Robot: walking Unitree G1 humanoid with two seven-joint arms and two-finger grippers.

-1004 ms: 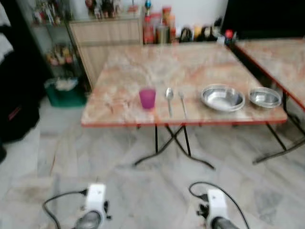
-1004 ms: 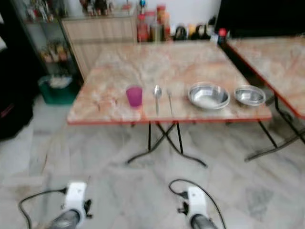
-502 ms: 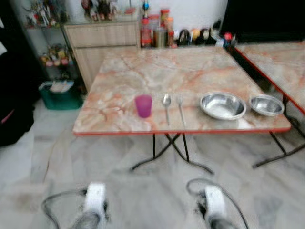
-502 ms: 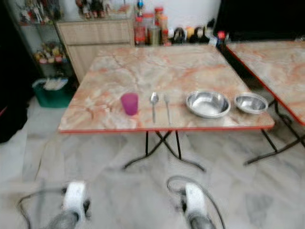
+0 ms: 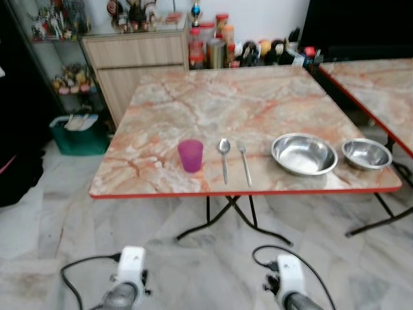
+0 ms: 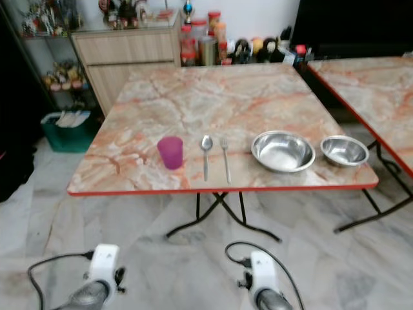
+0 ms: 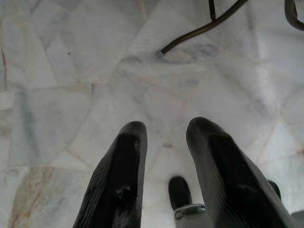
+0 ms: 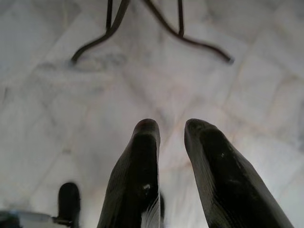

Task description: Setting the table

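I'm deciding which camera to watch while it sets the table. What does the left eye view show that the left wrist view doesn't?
Left eye view: the table with a purple cup, spoon, fork and two metal bowls. Left wrist view: the left gripper, its black fingers apart, holding nothing. Both: the pale tiled floor and a dark table leg.

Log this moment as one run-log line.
approach | table: purple cup, spoon, fork, two steel bowls | left gripper, right gripper empty, over floor

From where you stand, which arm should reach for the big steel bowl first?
Probably the right. The big steel bowl sits on the table's right half, on the right gripper's side; both grippers hang low over the floor.
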